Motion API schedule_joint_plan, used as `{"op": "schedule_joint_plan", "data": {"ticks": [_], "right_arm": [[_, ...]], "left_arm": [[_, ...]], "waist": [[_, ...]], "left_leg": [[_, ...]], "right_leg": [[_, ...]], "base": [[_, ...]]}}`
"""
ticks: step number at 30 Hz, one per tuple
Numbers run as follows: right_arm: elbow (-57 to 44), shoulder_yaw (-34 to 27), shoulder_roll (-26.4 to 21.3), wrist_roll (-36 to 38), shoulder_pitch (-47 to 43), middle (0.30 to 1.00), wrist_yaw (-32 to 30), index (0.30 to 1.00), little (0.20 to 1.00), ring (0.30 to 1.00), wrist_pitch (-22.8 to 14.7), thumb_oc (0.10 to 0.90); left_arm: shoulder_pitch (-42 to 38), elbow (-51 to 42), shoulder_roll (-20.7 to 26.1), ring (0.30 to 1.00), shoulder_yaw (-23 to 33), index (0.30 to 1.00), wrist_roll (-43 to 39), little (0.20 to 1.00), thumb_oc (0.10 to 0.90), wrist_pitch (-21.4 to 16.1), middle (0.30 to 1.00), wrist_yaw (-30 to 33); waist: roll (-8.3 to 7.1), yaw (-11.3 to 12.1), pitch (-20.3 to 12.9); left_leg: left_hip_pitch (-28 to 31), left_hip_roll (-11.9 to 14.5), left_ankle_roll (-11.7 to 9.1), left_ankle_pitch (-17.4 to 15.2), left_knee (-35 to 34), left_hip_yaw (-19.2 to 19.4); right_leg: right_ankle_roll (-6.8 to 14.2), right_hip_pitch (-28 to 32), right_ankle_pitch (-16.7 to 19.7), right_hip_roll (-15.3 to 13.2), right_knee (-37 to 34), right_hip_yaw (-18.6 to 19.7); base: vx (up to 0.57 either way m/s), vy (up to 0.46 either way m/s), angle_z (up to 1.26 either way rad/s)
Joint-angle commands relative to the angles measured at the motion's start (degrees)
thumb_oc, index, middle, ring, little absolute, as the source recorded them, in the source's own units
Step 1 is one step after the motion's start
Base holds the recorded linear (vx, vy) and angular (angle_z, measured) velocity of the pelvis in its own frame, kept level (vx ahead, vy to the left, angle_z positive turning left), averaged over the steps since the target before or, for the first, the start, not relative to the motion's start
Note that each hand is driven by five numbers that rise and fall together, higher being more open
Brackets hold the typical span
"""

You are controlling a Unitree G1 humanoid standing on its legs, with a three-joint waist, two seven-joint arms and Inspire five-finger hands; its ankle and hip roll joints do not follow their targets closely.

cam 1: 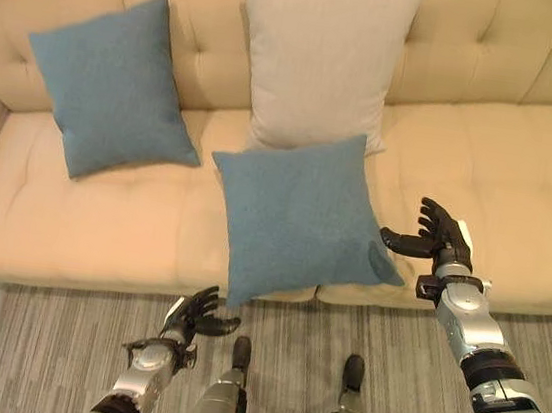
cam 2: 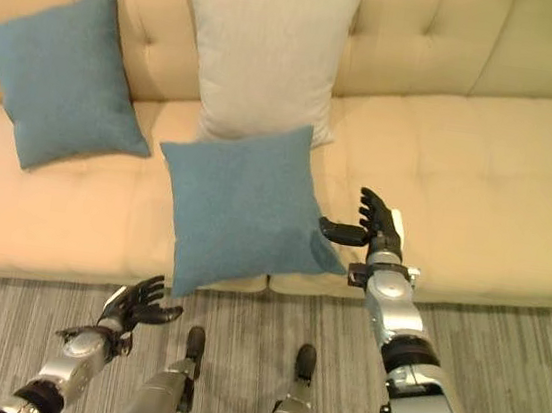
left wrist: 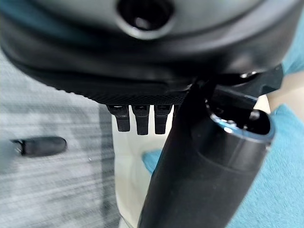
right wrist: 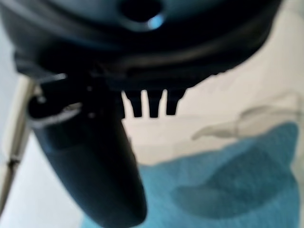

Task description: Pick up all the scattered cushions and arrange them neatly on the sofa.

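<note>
A cream tufted leather sofa [cam 1: 520, 186] carries three square fabric cushions. A blue-grey woven cushion [cam 1: 113, 83] leans against the backrest near the sofa's left end, tilted so one corner points up. A pale beige cushion [cam 1: 320, 56] stands upright against the backrest at about the middle of the sofa. A second blue-grey woven cushion [cam 1: 300, 215] lies on the seat in front of the beige one, overlapping its lower edge, with its near corner hanging over the sofa's front edge.

The right hand [cam 1: 440, 237] is raised over the seat near the front edge, just beside the right corner of the front blue cushion. Its fingers [cam 1: 440, 219] are spread and relaxed, grasping nothing, and the thumb points toward the cushion; whether it touches the fabric cannot be told. In the right wrist view the blue cloth shows past the thumb, with the cream seat beyond.

The left hand [cam 1: 197, 316] hangs low over the striped grey carpet [cam 1: 27, 347], in front of the sofa's front edge and below the overhanging corner of the front cushion. Its fingers [cam 1: 206, 304] are loosely curved and hold nothing.
</note>
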Motion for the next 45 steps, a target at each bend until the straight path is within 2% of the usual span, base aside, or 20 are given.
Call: {"op": "schedule_joint_plan", "data": {"ticks": [1,3,5,6,7,11,15,18,22,23,24,26,27,28,31,36,40,45], "right_arm": [[-1.82,1.81,0.98,0.63,-6.77,0.900,0.28,0.900,0.900,0.900,-3.28,0.800],[0.25,5.26,4.14,3.53,-10.67,0.900,1.36,0.900,0.900,0.900,-3.20,0.800],[2.90,8.78,4.64,2.61,-14.70,0.900,1.50,0.900,0.900,0.900,-2.04,0.800],[2.90,8.78,4.64,2.61,-14.70,0.900,1.50,0.900,0.900,0.900,-2.04,0.800],[5.41,10.91,5.46,2.76,-17.87,0.900,1.65,0.900,0.900,0.900,-0.84,0.800],[10.90,13.78,7.39,4.47,-24.07,0.900,1.45,0.900,0.900,0.900,-0.02,0.800],[12.56,13.08,8.38,6.65,-24.59,0.900,1.50,0.900,0.900,0.900,0.20,0.800],[15.88,13.11,9.82,10.29,-26.56,0.900,2.56,0.900,0.900,0.900,0.10,0.800],[17.47,14.80,12.28,15.60,-26.51,0.900,5.67,0.900,0.900,0.900,1.16,0.800],[18.63,15.38,12.96,16.53,-26.55,0.766,7.09,0.766,0.766,0.766,1.46,0.711],[19.34,16.59,13.50,16.54,-26.76,0.300,8.27,0.300,0.300,0.300,1.66,0.400],[19.56,18.37,13.96,15.40,-26.94,0.300,9.57,0.300,0.300,0.300,1.73,0.400],[19.46,19.77,14.80,14.44,-26.74,0.300,11.11,0.300,0.300,0.300,1.75,0.400],[20.41,19.97,15.46,14.55,-26.75,0.300,11.80,0.300,0.300,0.300,2.00,0.400],[22.02,19.28,18.37,15.90,-26.08,0.300,11.02,0.300,0.300,0.300,1.73,0.400],[21.06,14.57,19.68,18.45,-24.46,0.300,8.44,0.300,0.300,0.300,0.31,0.400],[11.03,9.86,18.54,20.84,-18.41,0.300,6.20,0.300,0.300,0.300,-2.55,0.400],[-5.60,4.82,14.49,17.77,-5.13,0.300,3.78,0.300,0.300,0.300,-4.92,0.400]], "left_arm": [[-6.26,-1.58,1.38,0.900,0.55,0.900,-1.62,0.900,0.800,-4.06,0.900,1.43],[-11.80,-1.03,1.38,0.900,-0.46,0.900,-4.45,0.900,0.800,-4.66,0.900,2.20],[-17.17,0.74,2.01,0.900,-1.39,0.900,-5.63,0.900,0.800,-5.13,0.900,3.13],[-17.17,0.74,2.01,0.900,-1.39,0.900,-5.63,0.900,0.800,-5.13,0.900,3.13],[-21.18,2.86,2.02,0.900,-1.98,0.900,-6.05,0.900,0.800,-5.34,0.900,4.38],[-31.53,7.20,2.21,0.900,-3.79,0.900,-8.27,0.900,0.800,-5.66,0.900,6.04],[-34.20,6.84,2.07,0.900,-3.84,0.900,-10.80,0.900,0.800,-5.87,0.900,6.18],[-39.68,9.45,2.17,0.900,-5.17,0.900,-11.45,0.900,0.800,-5.80,0.900,6.52],[-42.58,5.02,2.38,0.900,-6.21,0.900,-17.03,0.900,0.800,-6.03,0.900,5.17],[-43.97,6.05,1.67,0.900,-6.73,0.900,-17.71,0.900,0.800,-5.69,0.900,4.35],[-44.64,5.94,1.14,0.900,-6.93,0.900,-18.94,0.900,0.800,-5.78,0.900,3.43],[-43.51,4.36,0.88,0.900,-6.53,0.900,-20.76,0.900,0.800,-5.81,0.900,1.39],[-42.11,4.09,-0.06,0.636,-5.73,0.636,-23.51,0.636,0.624,-5.36,0.636,-1.01],[-43.17,8.17,-1.15,0.300,-5.35,0.300,-24.59,0.300,0.400,-4.80,0.300,-1.49],[-45.50,11.00,-4.83,0.300,-5.17,0.300,-26.50,0.300,0.400,-5.84,0.300,-1.13],[-44.35,8.60,-4.75,0.300,-6.99,0.300,-22.47,0.300,0.400,-5.02,0.300,-1.85],[-40.49,2.38,-3.65,0.300,-6.62,0.300,-20.19,0.300,0.400,-5.76,0.300,-1.77],[-32.27,-8.61,-3.01,0.300,-6.49,0.300,-18.30,0.300,0.400,-6.23,0.300,-2.03]], "waist": [[0.64,1.04,0.22],[1.01,1.17,1.55],[0.99,1.03,2.49],[0.99,1.03,2.49],[0.85,0.95,3.03],[0.91,0.67,4.54],[1.31,0.61,5.14],[1.63,0.57,5.62],[1.91,0.76,6.28],[1.96,0.81,6.40],[1.93,0.85,6.53],[1.80,0.78,6.64],[1.55,0.77,6.52],[1.37,0.58,6.32],[0.61,-0.23,6.03],[0.01,-0.96,5.61],[-0.90,-1.85,4.89],[-2.03,-3.16,3.27]], "left_leg": [[-2.92,0.63,-1.28,-3.09,1.62,-1.10],[-4.84,0.93,-1.96,-1.97,1.02,-0.59],[-6.11,1.16,-2.62,-0.99,0.41,-0.04],[-6.11,1.16,-2.61,-0.99,0.41,-0.04],[-7.02,1.33,-2.92,-0.48,0.01,0.15],[-8.53,1.39,-3.53,0.56,-0.82,0.54],[-8.92,1.32,-3.72,0.89,-1.21,0.72],[-9.30,1.28,-3.88,0.86,-0.93,0.69],[-9.59,1.25,-4.00,1.20,-1.14,0.76],[-9.63,1.21,-4.01,1.24,-1.09,0.79],[-9.70,1.23,-4.07,1.23,-0.94,0.64],[-9.76,1.31,-4.17,1.24,-0.88,0.53],[-9.73,1.33,-4.26,1.19,-0.85,0.64],[-9.88,1.33,-4.33,1.20,-0.74,0.70],[-10.08,1.45,-4.42,1.25,-0.72,0.58],[-9.68,1.67,-4.47,0.87,-0.38,0.89],[-8.12,2.29,-4.35,-0.08,0.56,1.12],[-2.13,4.12,-4.24,-1.60,0.86,1.23]], "right_leg": [[2.21,-1.47,-6.54,-3.23,7.08,0.96],[2.20,-3.95,-5.89,-2.92,6.79,1.66],[2.31,-5.46,-5.28,-2.82,6.38,1.80],[2.31,-5.46,-5.29,-2.82,6.38,1.80],[2.33,-6.50,-4.79,-2.70,6.09,2.02],[2.73,-8.19,-3.89,-2.85,5.49,2.13],[2.94,-8.46,-3.75,-3.06,5.28,1.89],[2.95,-8.73,-3.64,-3.18,5.38,2.00],[3.15,-8.94,-3.43,-3.14,5.17,1.80],[3.16,-8.92,-3.42,-3.16,5.14,1.83],[3.19,-8.91,-3.45,-3.17,5.18,1.79],[3.22,-8.90,-3.51,-3.13,5.20,1.74],[3.23,-8.88,-3.49,-3.05,5.12,1.75],[3.22,-8.95,-3.42,-3.02,5.09,1.81],[3.17,-9.11,-3.28,-2.85,5.08,1.74],[3.23,-8.56,-3.57,-2.65,5.15,1.91],[3.03,-7.36,-4.62,-2.25,5.88,2.30],[2.39,-2.82,-7.96,-1.33,8.01,2.53]], "base": [[-0.04,-0.015,0.01],[-0.04,-0.025,0.02],[-0.03,-0.030,-0.08],[-0.03,-0.045,-0.04],[-0.02,-0.036,-0.04],[-0.02,-0.032,-0.13],[0.00,0.000,-0.02],[0.00,0.000,0.00],[0.00,-0.002,0.01],[0.00,-0.014,0.03],[0.00,0.000,0.00],[0.00,0.000,0.00],[0.00,0.000,0.00],[0.00,0.000,0.00],[0.00,0.000,0.00],[0.00,0.000,0.00],[0.00,-0.021,0.01],[0.03,-0.078,-0.03]]}}
